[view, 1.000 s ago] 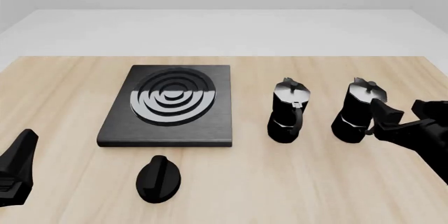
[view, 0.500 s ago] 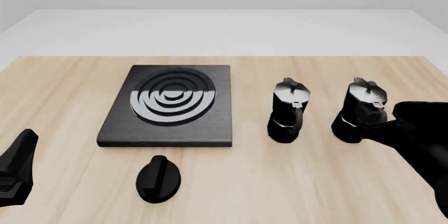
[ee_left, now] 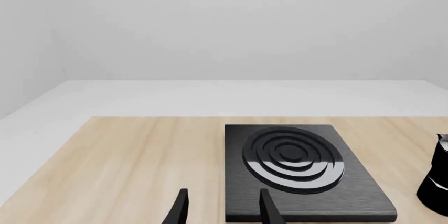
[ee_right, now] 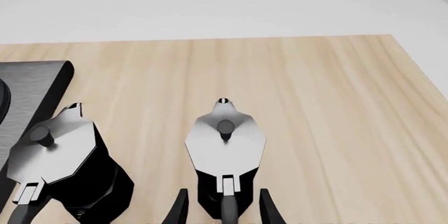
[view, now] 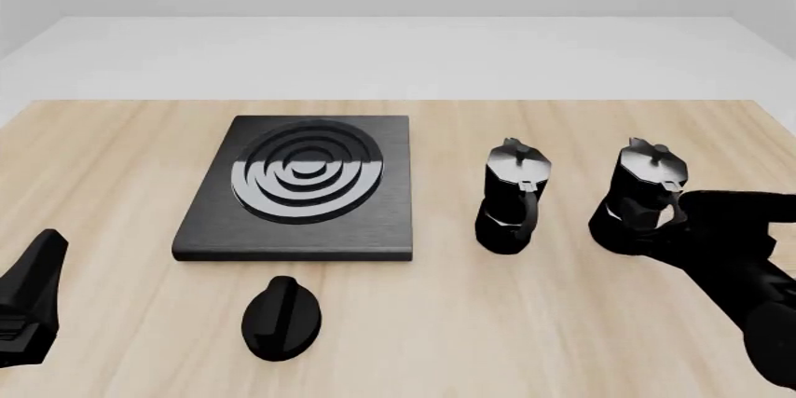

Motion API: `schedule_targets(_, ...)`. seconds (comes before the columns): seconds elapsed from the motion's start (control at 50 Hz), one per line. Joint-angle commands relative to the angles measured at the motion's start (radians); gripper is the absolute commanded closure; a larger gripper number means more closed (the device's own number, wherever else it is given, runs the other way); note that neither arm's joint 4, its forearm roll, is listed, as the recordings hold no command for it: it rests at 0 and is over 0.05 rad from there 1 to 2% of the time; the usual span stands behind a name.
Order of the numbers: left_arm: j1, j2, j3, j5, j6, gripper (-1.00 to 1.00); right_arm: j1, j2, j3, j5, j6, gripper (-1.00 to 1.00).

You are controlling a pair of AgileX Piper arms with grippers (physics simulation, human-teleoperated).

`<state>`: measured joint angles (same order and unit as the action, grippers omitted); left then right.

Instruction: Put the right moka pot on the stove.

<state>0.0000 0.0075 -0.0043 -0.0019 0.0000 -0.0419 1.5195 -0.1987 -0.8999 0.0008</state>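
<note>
Right moka pot [view: 646,195] stands upright on the table [view: 112,156], handle between the spread fingers of the right gripper [ee_right: 222,209], no contact visible; left gripper [ee_left: 222,209] likewise spread.

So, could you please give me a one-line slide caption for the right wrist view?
Open right gripper straddling the right moka pot handle, second pot alongside.

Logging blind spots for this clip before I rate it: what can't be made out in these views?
- Right gripper: fingertips straddle the right moka pot's handle in its wrist view; the frame edge hides any contact, and in the front view the arm covers it.
- Left gripper: cut off by the frame edge.
- Other moka pot: cropped in the left wrist view.
- Stove: only a corner shows in the right wrist view.
</note>
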Motion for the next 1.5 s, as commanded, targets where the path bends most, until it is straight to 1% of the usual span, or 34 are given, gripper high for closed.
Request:
schedule_targets(0.02, 0.000, 0.000, 0.000, 0.000, 0.000, -1.00, -0.008, 0.063, -0.014, -0.027, -0.005, -1.00)
schedule_targets(0.1, 0.000, 0.000, 0.000, 0.000, 0.000, -1.00, -0.009, 0.071, -0.016, -0.033, -0.006, -1.00)
schedule_targets(0.14, 0.000, 0.000, 0.000, 0.000, 0.000, -1.00, -0.012, 0.076, -0.015, -0.042, -0.015, -1.00)
schedule_targets(0.16, 0.000, 0.000, 0.000, 0.000, 0.000, -1.00, -0.014, 0.074, -0.013, -0.044, -0.019, 1.00)
schedule_targets(0.24, 0.000, 0.000, 0.000, 0.000, 0.000, -1.00, -0.006, 0.100, -0.014, -0.066, -0.013, 1.00)
schedule_targets(0.36, 0.000, 0.000, 0.000, 0.000, 0.000, -1.00, 0.004, 0.091, -0.012, -0.062, -0.018, 1.00)
schedule_targets(0.42, 0.000, 0.000, 0.000, 0.000, 0.000, -1.00, 0.010, 0.069, -0.007, -0.049, -0.016, 1.00)
schedule_targets(0.48, 0.000, 0.000, 0.000, 0.000, 0.000, -1.00, 0.018, 0.016, -0.002, -0.015, -0.019, 1.00)
schedule_targets(0.54, 0.000, 0.000, 0.000, 0.000, 0.000, -1.00, 0.024, -0.074, -0.001, 0.053, -0.022, 1.00)
schedule_targets(0.56, 0.000, 0.000, 0.000, 0.000, 0.000, -1.00, 0.048, -0.244, -0.009, 0.185, -0.018, 1.00)
schedule_targets(0.6, 0.000, 0.000, 0.000, 0.000, 0.000, -1.00, 0.055, -0.308, -0.015, 0.236, -0.020, 1.00)
schedule_targets(0.62, 0.000, 0.000, 0.000, 0.000, 0.000, -1.00, 0.055, -0.309, -0.015, 0.238, -0.020, 1.00)
schedule_targets(0.68, 0.000, 0.000, 0.000, 0.000, 0.000, -1.00, 0.064, -0.377, -0.026, 0.299, -0.017, 1.00)
schedule_targets(0.74, 0.000, 0.000, 0.000, 0.000, 0.000, -1.00, 0.072, -0.422, -0.027, 0.329, -0.034, 1.00)
schedule_targets(0.8, 0.000, 0.000, 0.000, 0.000, 0.000, -1.00, 0.072, -0.435, -0.029, 0.341, -0.032, 1.00)
schedule_targets(0.96, 0.000, 0.000, 0.000, 0.000, 0.000, -1.00, 0.083, -0.546, -0.056, 0.453, -0.031, 1.00)
schedule_targets(1.04, 0.000, 0.000, 0.000, 0.000, 0.000, -1.00, 0.090, -0.577, -0.067, 0.486, -0.029, 1.00)
schedule_targets(1.12, 0.000, 0.000, 0.000, 0.000, 0.000, -1.00, 0.107, -0.629, -0.090, 0.546, -0.022, 1.00)
schedule_targets(1.2, 0.000, 0.000, 0.000, 0.000, 0.000, -1.00, 0.122, -0.658, -0.103, 0.577, -0.019, 1.00)
schedule_targets(1.26, 0.000, 0.000, 0.000, 0.000, 0.000, -1.00, 0.145, -0.688, -0.122, 0.615, -0.014, 1.00)
schedule_targets(1.28, 0.000, 0.000, 0.000, 0.000, 0.000, -1.00, 0.189, -0.725, -0.167, 0.675, -0.016, 1.00)
schedule_targets(1.32, 0.000, 0.000, 0.000, 0.000, 0.000, -1.00, 0.212, -0.742, -0.190, 0.702, -0.016, 1.00)
schedule_targets(1.42, 0.000, 0.000, 0.000, 0.000, 0.000, -1.00, 0.245, -0.767, -0.232, 0.740, -0.016, 1.00)
schedule_targets(1.5, 0.000, 0.000, 0.000, 0.000, 0.000, -1.00, 0.271, -0.778, -0.292, 0.777, -0.029, 1.00)
